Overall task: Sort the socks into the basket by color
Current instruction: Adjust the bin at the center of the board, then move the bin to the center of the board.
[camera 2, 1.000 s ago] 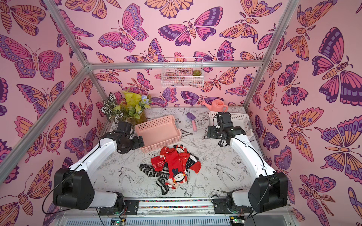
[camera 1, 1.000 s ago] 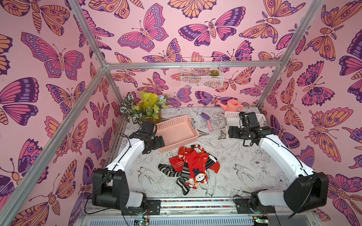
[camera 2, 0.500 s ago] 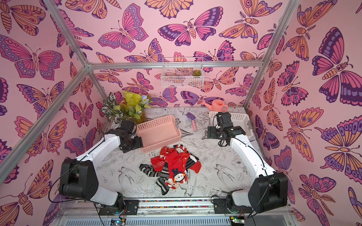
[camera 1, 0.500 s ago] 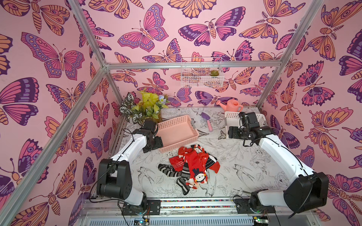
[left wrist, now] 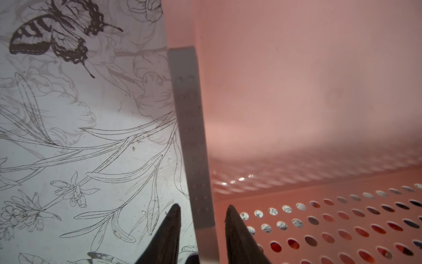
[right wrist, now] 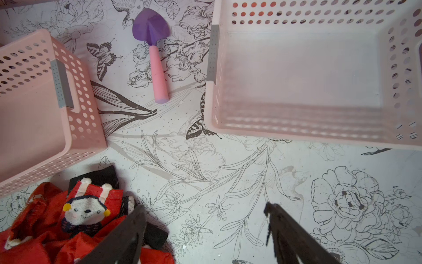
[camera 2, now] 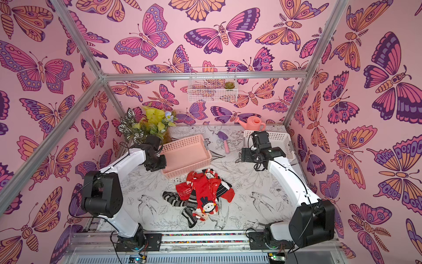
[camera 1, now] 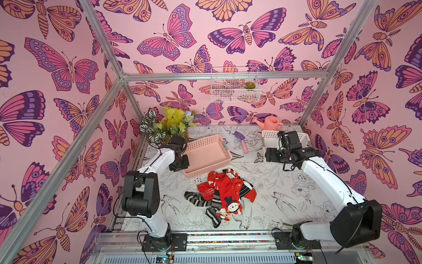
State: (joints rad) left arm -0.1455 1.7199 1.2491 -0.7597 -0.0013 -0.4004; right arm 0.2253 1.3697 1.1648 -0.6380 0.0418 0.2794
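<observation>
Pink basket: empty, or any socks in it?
Empty: the pink basket shows a bare floor in both top views; the socks lie piled on the table.

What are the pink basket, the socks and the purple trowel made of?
The pink basket looks like moulded plastic, matte, its walls punched with round holes. The socks look like soft knit fabric: they lie rumpled and folded. The trowel is probably plastic too, smooth, evenly coloured.

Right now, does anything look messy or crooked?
Yes. The socks lie in one tangled heap, red and striped mixed, beside the pink basket, which sits at a slant. It and the white basket look empty.
</observation>
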